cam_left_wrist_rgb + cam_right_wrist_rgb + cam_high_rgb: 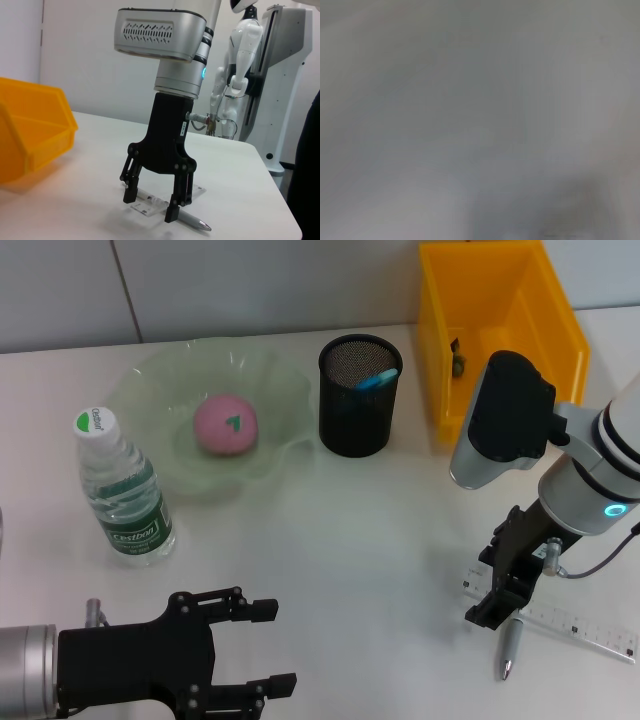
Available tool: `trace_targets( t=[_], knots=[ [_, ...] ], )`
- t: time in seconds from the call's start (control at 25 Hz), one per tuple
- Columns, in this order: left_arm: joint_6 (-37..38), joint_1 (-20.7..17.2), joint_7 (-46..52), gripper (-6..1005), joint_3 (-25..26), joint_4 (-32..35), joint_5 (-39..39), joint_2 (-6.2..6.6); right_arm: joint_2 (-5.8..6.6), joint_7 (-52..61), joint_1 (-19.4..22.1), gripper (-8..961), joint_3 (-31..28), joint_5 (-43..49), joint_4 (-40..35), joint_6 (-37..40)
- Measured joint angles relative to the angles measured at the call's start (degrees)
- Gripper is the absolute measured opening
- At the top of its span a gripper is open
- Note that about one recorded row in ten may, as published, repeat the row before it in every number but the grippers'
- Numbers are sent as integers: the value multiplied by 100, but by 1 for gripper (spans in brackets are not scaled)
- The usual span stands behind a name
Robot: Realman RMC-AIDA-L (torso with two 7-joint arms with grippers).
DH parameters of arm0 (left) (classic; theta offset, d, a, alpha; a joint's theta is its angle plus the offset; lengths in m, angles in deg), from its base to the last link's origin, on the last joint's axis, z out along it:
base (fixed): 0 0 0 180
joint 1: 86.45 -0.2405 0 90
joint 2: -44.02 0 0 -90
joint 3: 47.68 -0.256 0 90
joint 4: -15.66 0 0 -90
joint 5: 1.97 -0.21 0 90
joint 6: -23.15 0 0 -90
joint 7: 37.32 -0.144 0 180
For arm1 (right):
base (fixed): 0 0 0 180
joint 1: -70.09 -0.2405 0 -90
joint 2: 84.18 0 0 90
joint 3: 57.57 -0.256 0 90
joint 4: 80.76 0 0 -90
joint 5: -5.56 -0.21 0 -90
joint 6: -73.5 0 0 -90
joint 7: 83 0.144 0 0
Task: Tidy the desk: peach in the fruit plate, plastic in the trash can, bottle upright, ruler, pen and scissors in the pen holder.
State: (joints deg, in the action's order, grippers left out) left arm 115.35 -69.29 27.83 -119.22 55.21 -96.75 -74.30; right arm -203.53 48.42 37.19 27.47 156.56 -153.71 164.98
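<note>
Fingers point(172, 207) of right gripper point(152, 202) spread, straddling ruler point(150, 204).

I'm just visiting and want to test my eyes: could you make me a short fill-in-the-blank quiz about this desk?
1. The pink peach lies in the green ____.
2. The water bottle stands ____.
3. The right end effector is open over the pen and the clear ____.
4. The trash can is coloured ____.

Missing words: fruit plate; upright; ruler; yellow
</note>
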Motion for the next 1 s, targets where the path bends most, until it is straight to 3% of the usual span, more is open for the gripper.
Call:
trace_targets(
  t=[0.44, 0.88, 1.0],
  knots=[
    [3, -3, 14, 757, 0, 0, 4, -9, 0, 11, -4, 780, 48, 0, 1, -78],
    [54, 21, 16, 757, 0, 0, 20, -7, -6, 41, -30, 452, 115, 0, 146, -148],
    [73, 23, 16, 757, 6, 0, 42, -7, -7, 43, -12, 426, 124, 0, 123, -149]
  ],
)
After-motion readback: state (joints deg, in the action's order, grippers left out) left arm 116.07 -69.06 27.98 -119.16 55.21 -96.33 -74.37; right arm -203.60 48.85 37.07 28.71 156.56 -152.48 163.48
